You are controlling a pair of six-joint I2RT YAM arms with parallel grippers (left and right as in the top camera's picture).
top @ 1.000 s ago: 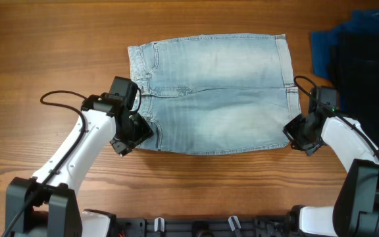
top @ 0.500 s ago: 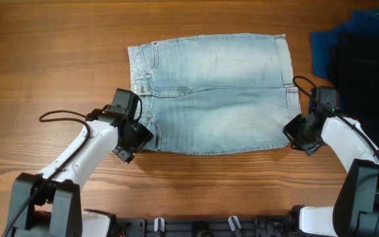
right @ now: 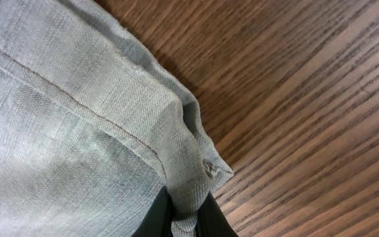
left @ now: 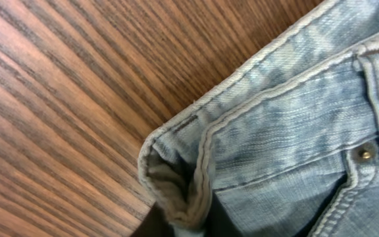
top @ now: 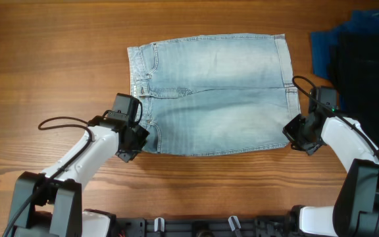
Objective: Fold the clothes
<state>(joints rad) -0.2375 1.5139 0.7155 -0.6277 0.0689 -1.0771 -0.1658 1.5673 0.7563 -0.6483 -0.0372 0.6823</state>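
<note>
Overhead, the denim shorts [top: 212, 92] lie flat mid-way along the worktop [top: 58, 52], with the left hand [top: 137, 137] and right hand [top: 295, 135] at their near corners.

Left wrist: the hand is clamped on the waistband corner [left: 176, 191].

Right wrist: the hand pinches the hem corner [right: 189, 184].

The grasp seems done. Next, both hands should lift evenly and carry the near edge to the far one.

The denim shorts [top: 212, 92] lie flat on the middle of the table [top: 58, 52], waistband toward 9 o'clock and leg hems toward 3 o'clock. The left gripper [top: 137, 137] sits at their 8 o'clock corner, pinching the waistband end there. The right gripper [top: 293, 135] sits at the 4 o'clock corner, pinching the hem. At 2 o'clock from the shorts, apart from them, lies a cloth [top: 322, 56]. Another garment [top: 370, 66] touches the cloth's 3 o'clock side.
</note>
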